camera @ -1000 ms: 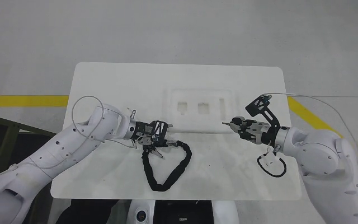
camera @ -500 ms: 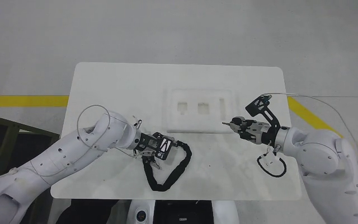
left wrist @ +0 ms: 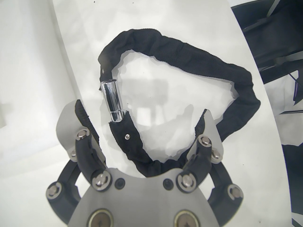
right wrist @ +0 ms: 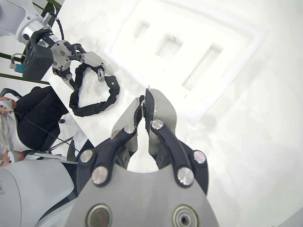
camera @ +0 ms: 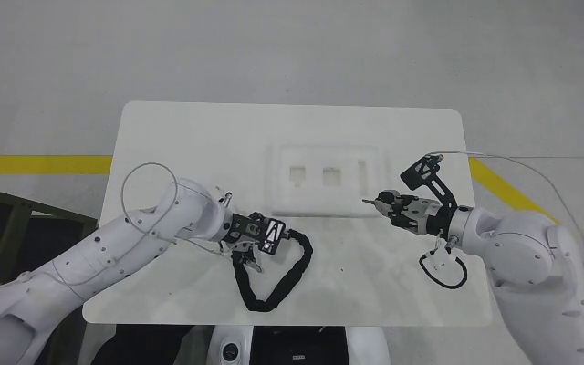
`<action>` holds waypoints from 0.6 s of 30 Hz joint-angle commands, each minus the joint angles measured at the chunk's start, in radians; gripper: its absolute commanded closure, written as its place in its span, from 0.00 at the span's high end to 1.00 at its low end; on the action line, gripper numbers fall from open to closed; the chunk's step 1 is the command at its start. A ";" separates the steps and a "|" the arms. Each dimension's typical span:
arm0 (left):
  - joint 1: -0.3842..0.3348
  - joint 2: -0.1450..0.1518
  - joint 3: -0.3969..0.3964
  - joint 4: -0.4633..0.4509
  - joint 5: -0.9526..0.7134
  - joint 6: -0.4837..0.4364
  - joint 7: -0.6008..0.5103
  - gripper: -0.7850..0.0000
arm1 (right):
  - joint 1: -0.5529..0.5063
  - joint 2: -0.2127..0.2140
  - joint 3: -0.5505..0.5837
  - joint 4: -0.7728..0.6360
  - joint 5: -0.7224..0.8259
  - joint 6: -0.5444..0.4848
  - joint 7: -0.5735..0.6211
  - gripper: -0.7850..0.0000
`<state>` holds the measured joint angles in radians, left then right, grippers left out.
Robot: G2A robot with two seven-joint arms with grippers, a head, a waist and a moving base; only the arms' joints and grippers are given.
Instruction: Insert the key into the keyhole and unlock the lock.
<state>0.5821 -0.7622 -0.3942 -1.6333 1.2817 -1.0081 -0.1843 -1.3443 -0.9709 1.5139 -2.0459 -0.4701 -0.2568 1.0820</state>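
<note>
Above the table (camera: 182, 137), top view: the left gripper (camera: 258, 239) straddles one end of the chain lock (camera: 274, 278). The right gripper (camera: 376, 202), well apart on the other side, holds the key (camera: 368, 201) with its tip toward the lock.

Left wrist view: jaws spread wide and gripping nothing, with the chrome cylinder (left wrist: 112, 103) lying between them.

Right wrist view: jaws closed on the key. The keyhole (right wrist: 101, 79) faces this arm, so the cylinder's long axis appears to run roughly toward the key.

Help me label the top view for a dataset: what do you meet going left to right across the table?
In order: chain lock → right gripper, shut on the key → black cord loop. The left gripper and the foam tray overlap these, so they are left out.
</note>
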 commanded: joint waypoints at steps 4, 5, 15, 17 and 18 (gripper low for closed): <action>0.005 -0.015 -0.005 0.006 -0.020 0.010 -0.044 0.94 | 0.000 0.000 0.000 0.000 0.000 0.000 0.000 0.00; 0.006 -0.018 -0.006 0.008 -0.025 0.010 -0.050 0.93 | 0.000 0.000 0.000 0.000 0.000 0.000 0.000 0.00; 0.014 -0.046 -0.016 0.030 -0.054 0.030 -0.126 0.61 | 0.000 0.000 0.000 0.000 0.000 0.000 0.000 0.00; 0.017 -0.051 -0.021 0.037 -0.062 0.037 -0.126 0.59 | 0.000 0.000 0.000 0.000 0.000 0.000 0.000 0.00; 0.018 -0.053 -0.023 0.039 -0.063 0.037 -0.128 0.57 | 0.000 0.000 0.000 0.000 0.000 0.000 0.000 0.00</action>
<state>0.5990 -0.8134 -0.4151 -1.5970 1.2199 -0.9722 -0.3110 -1.3443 -0.9709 1.5139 -2.0459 -0.4701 -0.2568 1.0820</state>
